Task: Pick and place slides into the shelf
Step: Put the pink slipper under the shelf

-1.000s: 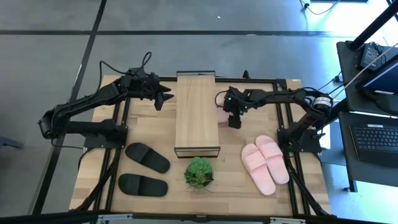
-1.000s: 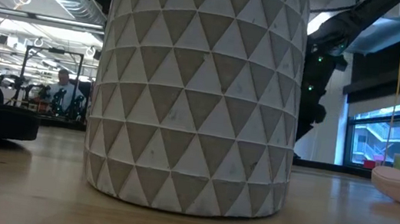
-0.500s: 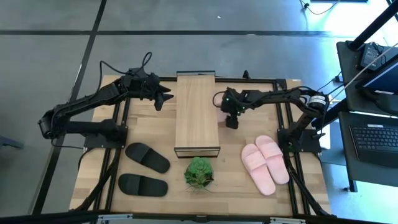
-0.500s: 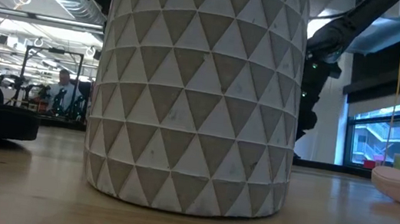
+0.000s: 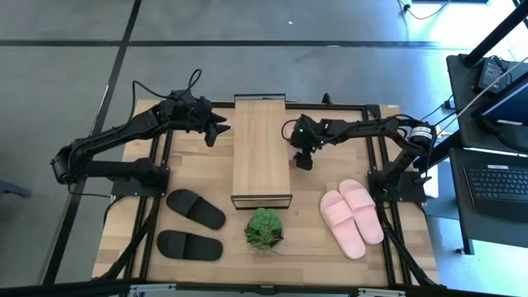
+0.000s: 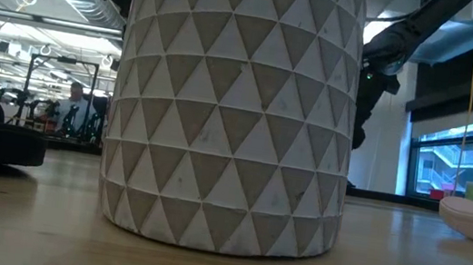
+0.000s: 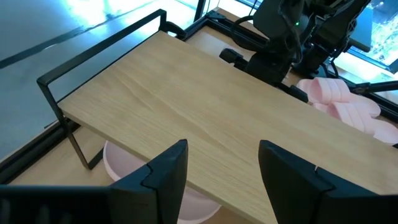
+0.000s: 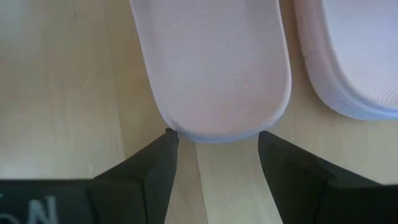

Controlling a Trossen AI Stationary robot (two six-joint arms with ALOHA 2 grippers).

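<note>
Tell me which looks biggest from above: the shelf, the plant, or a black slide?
1. The shelf, by far the biggest.
2. A black slide.
3. The plant, though it looks close to the slide, so that order is unsure.

Your left gripper [image 5: 221,129] hovers at the far left of the table, fingers [image 7: 166,171] spread apart. Your right arm reaches leftward across the far side, its gripper [image 5: 302,160] pointing down, fingers [image 8: 163,163] apart.
</note>
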